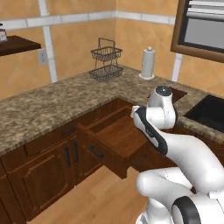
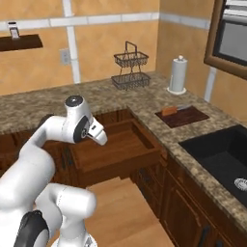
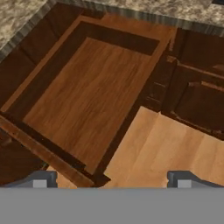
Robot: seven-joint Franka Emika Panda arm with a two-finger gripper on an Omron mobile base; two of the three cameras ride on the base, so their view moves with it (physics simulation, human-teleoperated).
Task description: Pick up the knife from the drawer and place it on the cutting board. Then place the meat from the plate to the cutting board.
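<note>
From the left base view, the drawer [image 1: 114, 135] stands pulled out from under the table [image 1: 48, 109], its wood floor bare where it shows. The arm bends over the drawer's right end and hides whatever lies behind it; a paper towel roll [image 1: 148, 62] and a wire basket [image 1: 106, 61] stand far back.

From the right base view, the cutting board [image 2: 182, 116] lies on the table to the right of the drawer, just before the black sink [image 2: 221, 155]. An orange-brown handle with a short grey blade rests at the board's far edge, so the knife [image 2: 171, 110] looks to be already on the board. The hand hangs over the open drawer's near left part. The plate and meat cannot be made out.

From the hand view, the gripper [image 3: 112, 179] looks down into the drawer's plain floor [image 3: 87, 96], with the wood floor of the room to the right. The fingers [image 3: 41, 179] stand wide apart and hold nothing.

The risk, as I judge it, is a wasted reach into a drawer that shows no knife. The drawer also juts out, so a low swing toward the board could clip its front rail or the table edge, and a careless pass over the board could knock the knife off.
</note>
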